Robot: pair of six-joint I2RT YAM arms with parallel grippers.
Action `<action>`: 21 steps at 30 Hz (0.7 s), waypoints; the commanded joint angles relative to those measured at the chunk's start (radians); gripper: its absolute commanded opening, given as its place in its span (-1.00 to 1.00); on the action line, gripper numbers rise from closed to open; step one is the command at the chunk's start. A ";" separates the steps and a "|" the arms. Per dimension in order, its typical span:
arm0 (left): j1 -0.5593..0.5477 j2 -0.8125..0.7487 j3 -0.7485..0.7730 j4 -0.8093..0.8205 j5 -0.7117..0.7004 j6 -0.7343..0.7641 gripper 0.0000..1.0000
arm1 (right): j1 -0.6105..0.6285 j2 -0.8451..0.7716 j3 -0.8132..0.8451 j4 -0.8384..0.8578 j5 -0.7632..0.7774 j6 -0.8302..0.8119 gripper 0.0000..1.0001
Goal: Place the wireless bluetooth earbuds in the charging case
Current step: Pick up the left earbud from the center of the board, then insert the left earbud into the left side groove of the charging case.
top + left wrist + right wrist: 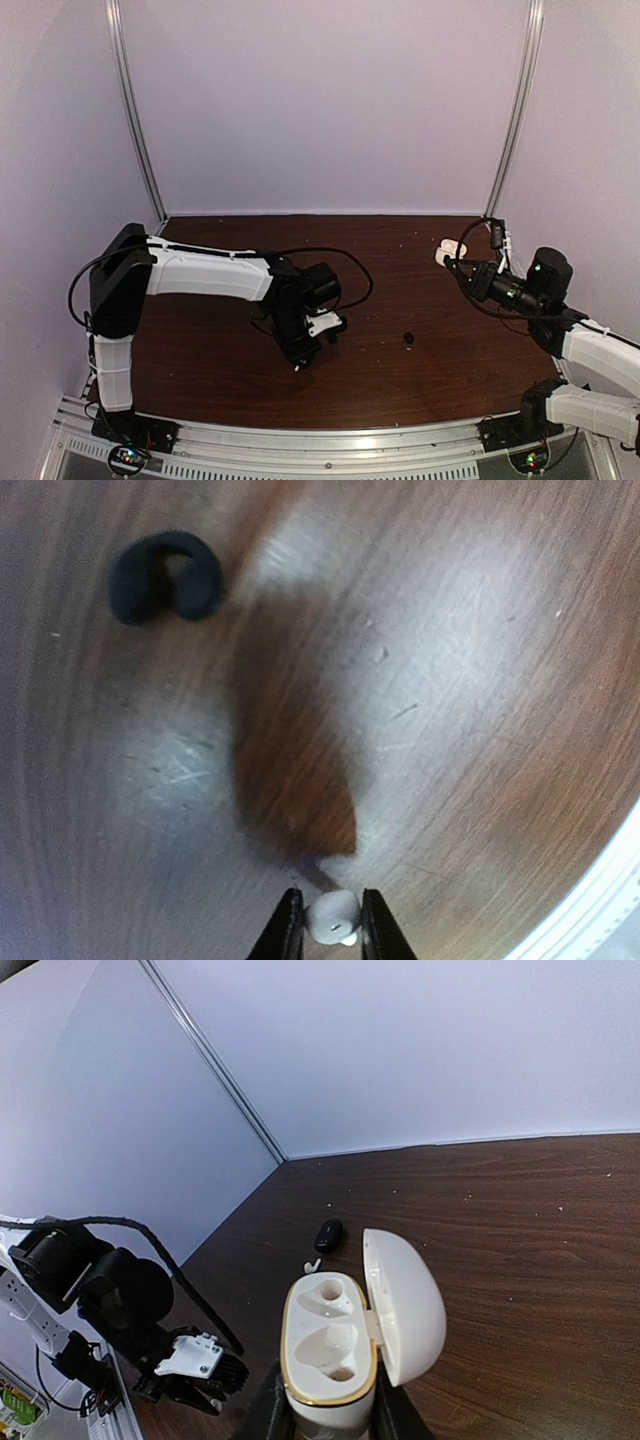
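My left gripper (333, 925) is shut on a white earbud (333, 916), held just above the wooden table (480, 680); in the top view it points down at the table's front middle. A black rounded earbud (165, 577) lies ahead of it, and also shows in the top view (408, 338). My right gripper (330, 1418) is shut on a white charging case (325, 1345) with a gold rim, its lid open and both sockets empty, held at the back right (447, 250). Another white earbud (312, 1265) lies on the table beside the black one (329, 1235).
The left arm (120, 1300) shows low on the left of the right wrist view. A metal rail (330, 440) runs along the near table edge. Pale walls close the back and sides.
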 commanded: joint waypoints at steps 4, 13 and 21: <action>0.072 -0.230 -0.010 0.182 0.018 0.009 -0.73 | 0.070 0.029 0.020 0.096 -0.020 -0.013 -0.96; 0.076 -0.525 -0.131 0.590 0.015 0.074 -0.77 | 0.291 0.136 0.083 0.222 -0.005 -0.124 -0.96; 0.036 -0.654 -0.271 0.886 0.033 0.210 -0.76 | 0.485 0.211 0.156 0.232 0.022 -0.331 -0.97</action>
